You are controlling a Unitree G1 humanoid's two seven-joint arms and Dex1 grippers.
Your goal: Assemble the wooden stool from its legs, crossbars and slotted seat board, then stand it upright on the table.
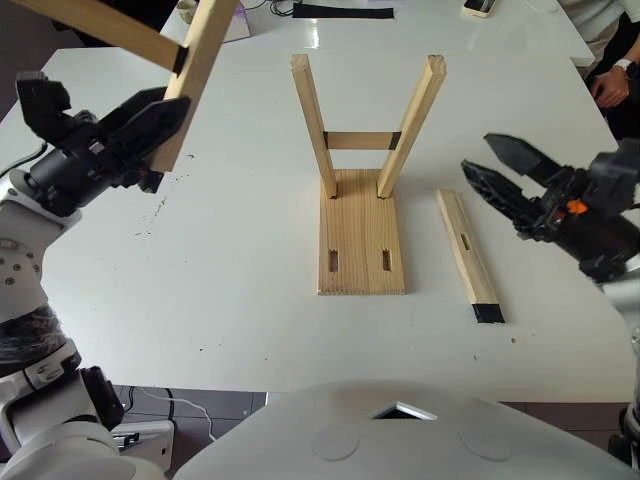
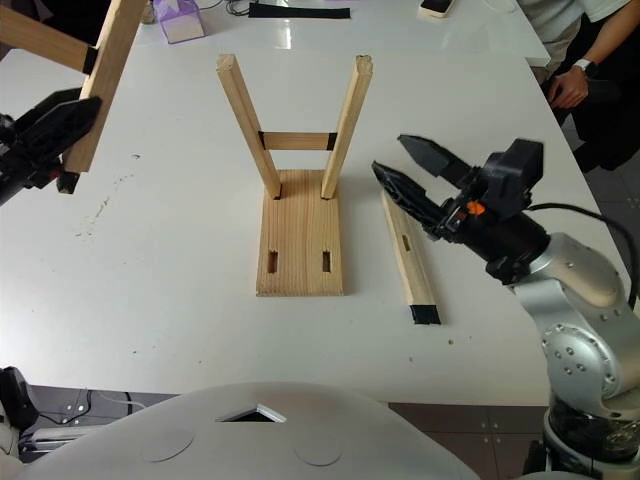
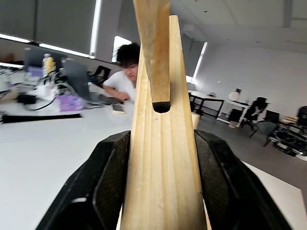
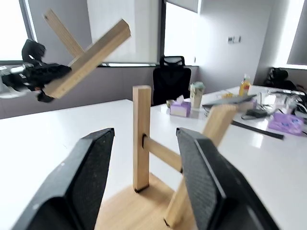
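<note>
We are probably building the 2nd leg pair: left end effector is pinching a crossbarred leg aloft; right end effector is hovering spread, loose leg lying below it, the held leg likely needing grasping by the right next.

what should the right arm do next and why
Probably bring the open right end effector to the crossbarred leg in the left end effector and grip it: the left end effector holds one leg with a crossbar, and the board's two near slots are empty.
</note>
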